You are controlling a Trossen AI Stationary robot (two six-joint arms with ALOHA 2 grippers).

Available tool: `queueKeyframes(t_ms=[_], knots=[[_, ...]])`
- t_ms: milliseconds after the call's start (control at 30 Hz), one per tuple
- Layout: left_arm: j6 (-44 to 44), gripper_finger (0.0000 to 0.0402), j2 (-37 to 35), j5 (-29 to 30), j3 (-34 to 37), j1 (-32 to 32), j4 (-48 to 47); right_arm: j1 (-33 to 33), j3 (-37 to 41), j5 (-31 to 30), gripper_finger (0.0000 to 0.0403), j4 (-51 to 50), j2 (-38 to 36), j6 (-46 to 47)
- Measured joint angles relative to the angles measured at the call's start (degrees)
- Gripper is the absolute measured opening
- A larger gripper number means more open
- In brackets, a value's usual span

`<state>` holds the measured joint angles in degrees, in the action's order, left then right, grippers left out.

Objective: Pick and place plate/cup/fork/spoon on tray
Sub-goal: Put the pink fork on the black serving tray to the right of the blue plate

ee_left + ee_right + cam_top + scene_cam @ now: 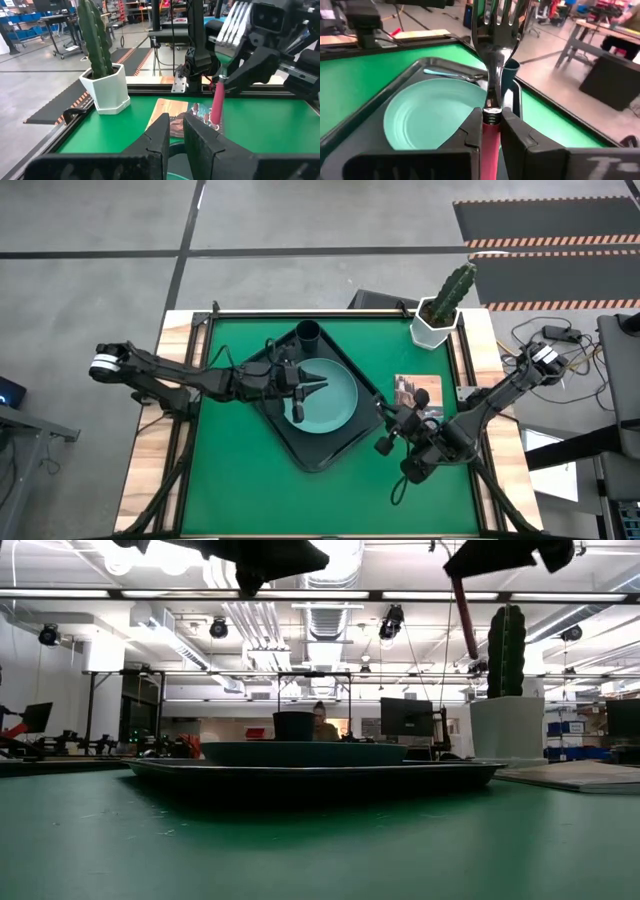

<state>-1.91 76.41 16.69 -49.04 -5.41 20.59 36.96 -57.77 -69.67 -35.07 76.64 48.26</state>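
Observation:
The dark tray point(300, 445) lies slantwise mid-table. The teal plate point(335, 405) rests on it, and the dark cup point(308, 333) stands in its far corner. The blue-handled spoon point(452, 75) lies on the tray beyond the plate; my left arm hides it in the high view. My left gripper point(315, 387) hovers over the plate, its fingers point(200, 140) a narrow gap apart and empty. My right gripper point(388, 420) is in the air by the tray's right corner, shut on the red-handled fork point(492, 60). My right gripper pinches the top of the fork's red handle point(491, 131), just below the metal neck, between its two fingers. The fingers come from the table's right and near side and lie across the fork. The fork is lifted clear, roughly upright, tines up, and its handle point(465, 620) hangs below the fingers.
A white angular pot with a cactus point(437, 320) stands at the table's far right. A small picture book point(415, 392) lies flat on the green mat, right of the tray and beside my right gripper. Bare green mat shows at the table's near side and left.

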Motion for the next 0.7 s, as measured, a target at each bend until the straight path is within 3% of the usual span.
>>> queueKeyframes(t_ms=[133, 333, 533, 700], knots=[[0.1, 0.0037, 1.6, -1.6, 0.0, 0.0, 0.5, -2.1, 1.1, 3.7, 0.0029, 3.7, 0.3, -2.2], [1.3, 0.0037, 4.4, -8.4, 0.0, -1.2, 3.2, -5.9, 1.4, 15.1, 0.0029, 18.0, 0.4, -19.1], [5.7, 0.0037, 6.8, -8.5, 0.0, -2.9, 2.9, -6.5, 1.4, 16.5, 0.0029, 37.7, 0.3, -39.8], [10.6, 0.0037, 8.9, -8.4, 0.0, -4.1, 3.4, -8.2, 3.8, 20.8, 0.0029, 47.9, -0.3, -47.8]])
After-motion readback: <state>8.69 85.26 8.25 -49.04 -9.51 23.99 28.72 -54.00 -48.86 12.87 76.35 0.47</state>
